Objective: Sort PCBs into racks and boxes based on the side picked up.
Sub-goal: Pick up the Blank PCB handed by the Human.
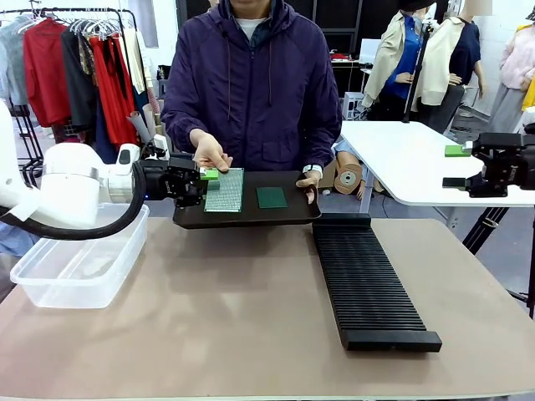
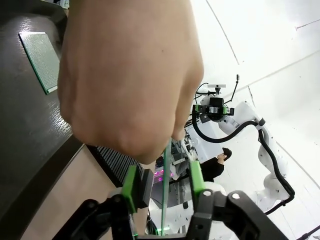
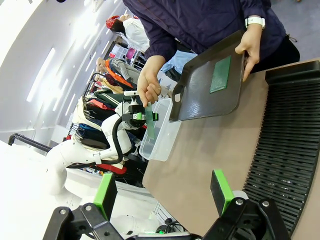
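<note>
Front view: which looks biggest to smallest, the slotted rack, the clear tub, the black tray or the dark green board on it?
1. Slotted rack and clear tub: too alike to rank, and the tub is partly hidden.
2. Black tray.
3. Dark green board.

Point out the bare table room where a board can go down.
Widest free patch: table between tub and rack, on the tray's near side. A narrower strip runs right of the rack to the table edge. Crowded: the tray's left end, where the hand, PCB and left gripper meet.
</note>
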`<state>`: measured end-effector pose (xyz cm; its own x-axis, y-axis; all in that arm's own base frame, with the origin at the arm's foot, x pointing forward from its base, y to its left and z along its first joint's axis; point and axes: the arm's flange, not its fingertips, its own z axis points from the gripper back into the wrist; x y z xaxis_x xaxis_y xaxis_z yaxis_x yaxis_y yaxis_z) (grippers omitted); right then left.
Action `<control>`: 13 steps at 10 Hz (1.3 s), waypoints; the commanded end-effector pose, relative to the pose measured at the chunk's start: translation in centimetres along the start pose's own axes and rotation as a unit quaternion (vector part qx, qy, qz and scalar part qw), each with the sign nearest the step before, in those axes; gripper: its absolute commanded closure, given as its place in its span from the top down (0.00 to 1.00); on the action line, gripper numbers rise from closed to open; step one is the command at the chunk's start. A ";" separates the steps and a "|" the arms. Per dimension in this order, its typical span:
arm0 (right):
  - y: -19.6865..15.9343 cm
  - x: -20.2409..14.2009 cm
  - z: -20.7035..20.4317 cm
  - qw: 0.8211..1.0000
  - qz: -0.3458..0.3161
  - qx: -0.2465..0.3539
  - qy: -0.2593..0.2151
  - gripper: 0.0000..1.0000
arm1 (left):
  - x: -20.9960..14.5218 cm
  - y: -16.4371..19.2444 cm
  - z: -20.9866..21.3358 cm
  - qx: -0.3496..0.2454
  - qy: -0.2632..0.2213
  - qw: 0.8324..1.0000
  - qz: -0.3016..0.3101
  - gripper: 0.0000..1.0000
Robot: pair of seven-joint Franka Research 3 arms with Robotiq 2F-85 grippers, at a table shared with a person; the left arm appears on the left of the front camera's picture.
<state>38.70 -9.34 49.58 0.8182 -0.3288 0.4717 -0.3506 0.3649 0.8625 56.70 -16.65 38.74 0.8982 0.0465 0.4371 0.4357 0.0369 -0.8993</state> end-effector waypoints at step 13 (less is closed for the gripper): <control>0.2 0.1 -0.1 1.000 0.003 0.001 -0.006 1.00 | -0.5 0.2 -0.3 -0.002 0.004 1.000 0.005 0.00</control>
<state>38.70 -9.34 49.58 0.8182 -0.3288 0.4717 -0.3506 0.3649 0.8625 56.35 -16.89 38.24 0.9043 0.0371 0.4252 0.4242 0.0325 -0.9050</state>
